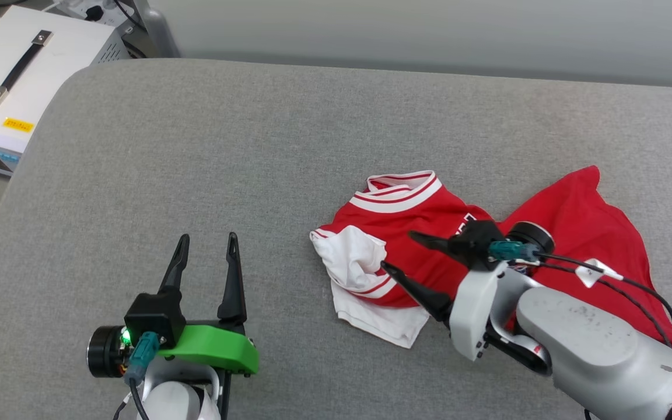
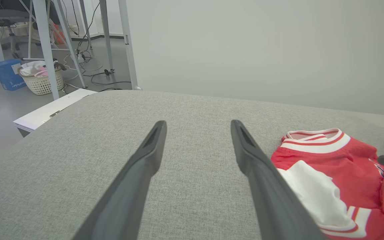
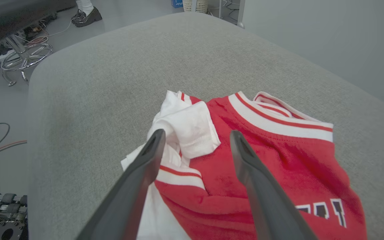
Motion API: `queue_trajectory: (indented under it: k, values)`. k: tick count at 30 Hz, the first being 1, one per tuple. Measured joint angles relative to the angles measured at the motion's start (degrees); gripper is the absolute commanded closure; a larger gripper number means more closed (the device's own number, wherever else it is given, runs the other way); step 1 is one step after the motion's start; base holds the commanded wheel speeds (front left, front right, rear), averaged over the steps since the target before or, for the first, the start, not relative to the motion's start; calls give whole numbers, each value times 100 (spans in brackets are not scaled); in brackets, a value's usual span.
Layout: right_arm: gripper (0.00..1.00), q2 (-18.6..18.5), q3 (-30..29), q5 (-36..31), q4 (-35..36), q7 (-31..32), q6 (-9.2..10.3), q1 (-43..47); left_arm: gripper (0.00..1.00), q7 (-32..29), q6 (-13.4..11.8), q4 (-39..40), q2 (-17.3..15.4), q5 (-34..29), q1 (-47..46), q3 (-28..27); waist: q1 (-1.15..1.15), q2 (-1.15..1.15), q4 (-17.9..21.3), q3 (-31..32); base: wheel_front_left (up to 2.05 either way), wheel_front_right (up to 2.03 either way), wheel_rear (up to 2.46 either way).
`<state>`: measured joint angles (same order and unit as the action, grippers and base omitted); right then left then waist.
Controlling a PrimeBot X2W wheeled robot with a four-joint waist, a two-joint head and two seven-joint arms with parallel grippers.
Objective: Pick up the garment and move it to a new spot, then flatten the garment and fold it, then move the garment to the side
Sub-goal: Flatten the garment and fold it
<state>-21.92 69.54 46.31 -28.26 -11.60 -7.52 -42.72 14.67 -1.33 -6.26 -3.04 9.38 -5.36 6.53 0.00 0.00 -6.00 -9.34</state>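
Garment bunched on the cushion — flattening and folding are not yet done.
The grey cushion (image 1: 225,146) bears the garment (image 1: 406,210) on its right half, crumpled, with a white sleeve doubled over the red chest; I judge that at most the first move is done. The right gripper (image 1: 398,251) stands wide apart over that sleeve, gripping nothing — contact unclear. The left gripper (image 1: 208,237), equally spread and empty, hangs over the cushion's bare left half.
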Motion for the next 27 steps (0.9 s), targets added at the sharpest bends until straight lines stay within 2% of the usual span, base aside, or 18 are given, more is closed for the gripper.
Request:
queue_trajectory:
  k: [5, 9, 13, 17, 22, 27]
  values:
    - [0, -278, -1087, -381, 291, -280, -1, 523, 0, 0, 8, 36, 0, -56, 135, -98, 0, 0, 110, 166, 0, 0, 0]
    - [0, -304, -2646, -1138, 775, -288, 0, 1202, 0, 0, 30, 82, 1, -129, 173, -171, 0, 0, 237, 251, 0, 0, 0]
    - [0, -7, -4159, -2108, 1406, -308, 0, 2159, 0, 0, 108, 131, 1, -221, 179, -260, 0, 0, 366, 324, 0, 0, 0]
    - [0, 417, -5276, -2948, 1967, -313, 0, 3053, 0, 0, 278, 160, 1, -345, 176, -325, 0, 0, 476, 399, 0, 0, 0]
    - [0, 892, -6068, -3449, 2404, -313, 0, 3774, 0, 0, 625, 225, -80, -369, 30, -310, 0, 0, 554, 477, 0, 0, 0]
    - [0, 1101, -6357, -3667, 2546, -313, 0, 4170, 0, 0, 835, 67, -504, -376, -478, 218, 0, 0, 601, 535, 0, 0, 0]
